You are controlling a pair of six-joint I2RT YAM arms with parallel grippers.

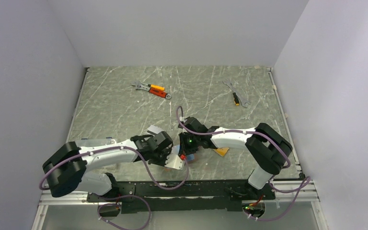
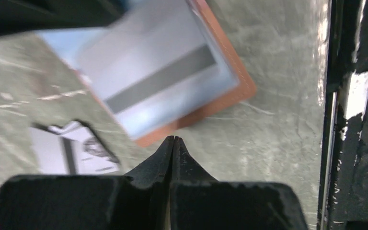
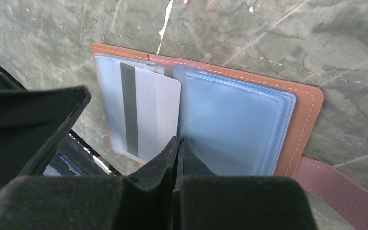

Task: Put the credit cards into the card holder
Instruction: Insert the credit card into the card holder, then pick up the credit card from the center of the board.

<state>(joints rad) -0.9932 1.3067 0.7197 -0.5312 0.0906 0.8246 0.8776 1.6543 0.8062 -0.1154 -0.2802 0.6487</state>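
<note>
The card holder (image 3: 303,115) lies open on the table, reddish-brown leather with clear sleeves inside. The silver-grey card (image 3: 139,112) with a dark stripe sits partway in its left sleeve; it also shows in the left wrist view (image 2: 158,81). My right gripper (image 3: 178,140) is shut and empty, tips over the holder's middle fold. My left gripper (image 2: 173,139) is shut and empty, just off the holder's edge (image 2: 211,108). In the top view both grippers (image 1: 165,153) (image 1: 189,143) meet over the holder (image 1: 176,163), which is mostly hidden. An orange-gold card (image 1: 223,151) peeks out by the right arm.
Another pale card (image 2: 62,153) lies on the table beside the holder, behind the left gripper. Orange-handled tools (image 1: 153,89) (image 1: 239,98) lie at the back. The holder's strap (image 3: 345,187) trails right. The black base rail (image 2: 354,115) runs close by.
</note>
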